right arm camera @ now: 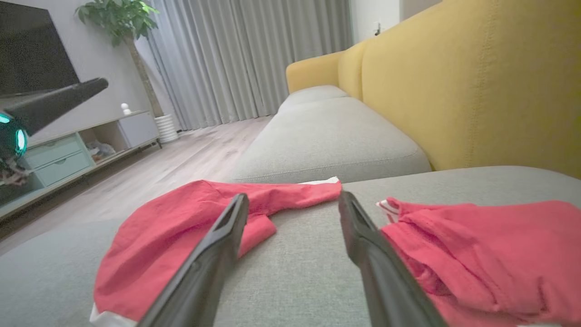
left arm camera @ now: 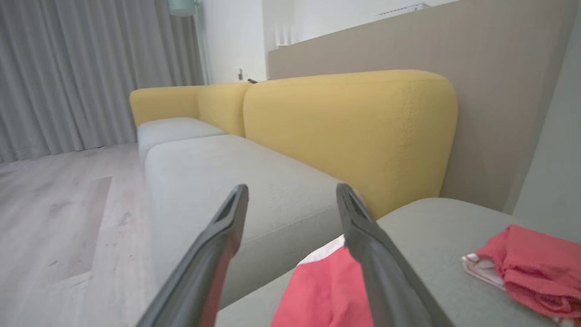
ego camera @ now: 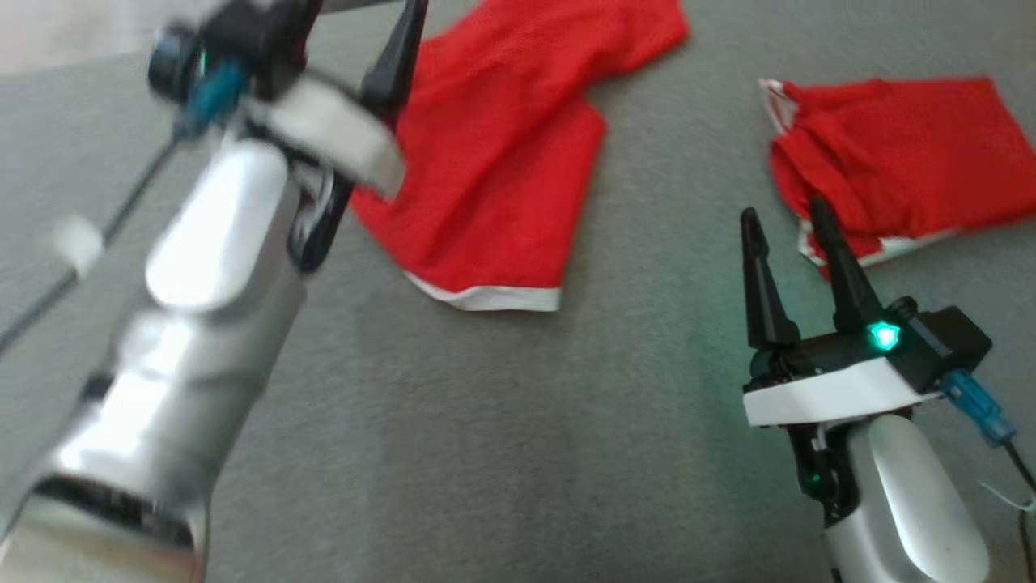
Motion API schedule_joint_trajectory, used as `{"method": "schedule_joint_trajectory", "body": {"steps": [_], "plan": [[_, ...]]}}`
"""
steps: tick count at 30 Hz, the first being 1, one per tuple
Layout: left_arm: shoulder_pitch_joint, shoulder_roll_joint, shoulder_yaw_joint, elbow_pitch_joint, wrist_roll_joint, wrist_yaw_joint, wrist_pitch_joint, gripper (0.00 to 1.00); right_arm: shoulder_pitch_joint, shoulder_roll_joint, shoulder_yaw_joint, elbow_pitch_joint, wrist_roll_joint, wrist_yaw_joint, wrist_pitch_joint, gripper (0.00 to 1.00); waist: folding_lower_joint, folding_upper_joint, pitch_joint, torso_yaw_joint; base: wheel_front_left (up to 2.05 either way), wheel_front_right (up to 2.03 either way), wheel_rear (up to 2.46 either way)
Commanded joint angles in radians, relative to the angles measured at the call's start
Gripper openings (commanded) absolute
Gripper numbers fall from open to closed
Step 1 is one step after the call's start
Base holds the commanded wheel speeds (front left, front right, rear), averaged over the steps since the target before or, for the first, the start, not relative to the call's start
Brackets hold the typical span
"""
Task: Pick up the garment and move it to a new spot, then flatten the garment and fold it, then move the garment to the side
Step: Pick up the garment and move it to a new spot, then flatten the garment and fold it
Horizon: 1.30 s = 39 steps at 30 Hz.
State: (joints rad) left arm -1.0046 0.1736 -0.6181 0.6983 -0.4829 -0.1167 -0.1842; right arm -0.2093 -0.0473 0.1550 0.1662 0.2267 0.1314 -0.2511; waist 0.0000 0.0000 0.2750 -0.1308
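A red garment (ego camera: 502, 162) with a white hem lies spread on the grey sofa seat (ego camera: 518, 421). My left gripper (left arm camera: 292, 188) hangs open above its left edge with nothing between the fingers. In the head view that arm is blurred, and one dark finger (ego camera: 394, 61) lies over the cloth's corner. A second red garment (ego camera: 898, 154), crumpled with white trim, sits to the right. My right gripper (ego camera: 783, 209) stands open just before it, its fingertips at the cloth's near edge. In the right wrist view both garments (right arm camera: 181, 227) (right arm camera: 476, 254) flank the open fingers.
The yellow backrest (left arm camera: 349, 131) rises behind the seat. Past the seat's edge the wooden floor (left arm camera: 59, 213) drops away. A low TV cabinet (right arm camera: 68, 150), a potted plant (right arm camera: 118, 18) and grey curtains (right arm camera: 245, 59) stand further off.
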Motion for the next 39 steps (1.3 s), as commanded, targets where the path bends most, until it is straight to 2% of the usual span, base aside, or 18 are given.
{"method": "schedule_joint_trajectory", "body": {"steps": [1, 8, 13, 16, 21, 27, 32, 39], "plan": [[0.022, 0.042, 0.03, -0.04, 0.004, 0.019, -0.023, 1.0, 0.012, -0.003, 0.011, -0.025, -0.011, -0.001, -0.011, 1.0, 0.0, 0.0, -0.053, 0.072, 0.0, 0.0, 0.0], [0.335, 0.086, 0.082, -0.173, -0.016, 0.12, -0.073, 1.0, 0.073, -0.003, -0.029, -0.005, -0.044, -0.001, -0.011, 1.0, 0.0, 0.0, -0.124, 0.189, 0.0, 0.0, 0.0], [0.568, 0.078, 0.142, -0.33, -0.014, 0.194, -0.077, 1.0, 0.101, -0.003, -0.051, -0.001, -0.048, -0.001, -0.011, 1.0, 0.0, 0.0, -0.145, 0.235, 0.0, 0.0, 0.0], [0.67, 0.057, 0.169, -0.393, -0.01, 0.207, -0.077, 1.0, 0.108, -0.003, -0.052, 0.002, -0.052, -0.001, -0.011, 1.0, 0.0, 0.0, -0.148, 0.244, 0.0, 0.0, 0.0], [0.73, 0.029, 0.203, -0.436, 0.018, 0.207, -0.077, 1.0, 0.109, -0.003, -0.047, 0.005, -0.055, -0.001, -0.011, 1.0, 0.0, 0.0, -0.145, 0.236, 0.0, 0.0, 0.0], [0.709, 0.021, 0.213, -0.425, 0.042, 0.184, -0.077, 1.0, 0.1, -0.003, -0.041, 0.003, -0.054, -0.001, -0.011, 1.0, 0.0, 0.0, -0.128, 0.209, 0.0, 0.0, 0.0], [0.619, 0.023, 0.179, -0.356, 0.058, 0.144, -0.04, 1.0, 0.081, -0.003, -0.035, -0.005, -0.049, -0.001, -0.011, 1.0, 0.0, 0.0, -0.084, 0.157, 0.0, 0.0, 0.0], [0.443, 0.011, 0.143, -0.198, 0.049, 0.082, 0.098, 1.0, 0.049, -0.003, -0.026, -0.02, -0.037, -0.001, -0.011, 1.0, 0.0, 0.0, 0.012, 0.06, 0.0, 0.0, 0.0]]}}
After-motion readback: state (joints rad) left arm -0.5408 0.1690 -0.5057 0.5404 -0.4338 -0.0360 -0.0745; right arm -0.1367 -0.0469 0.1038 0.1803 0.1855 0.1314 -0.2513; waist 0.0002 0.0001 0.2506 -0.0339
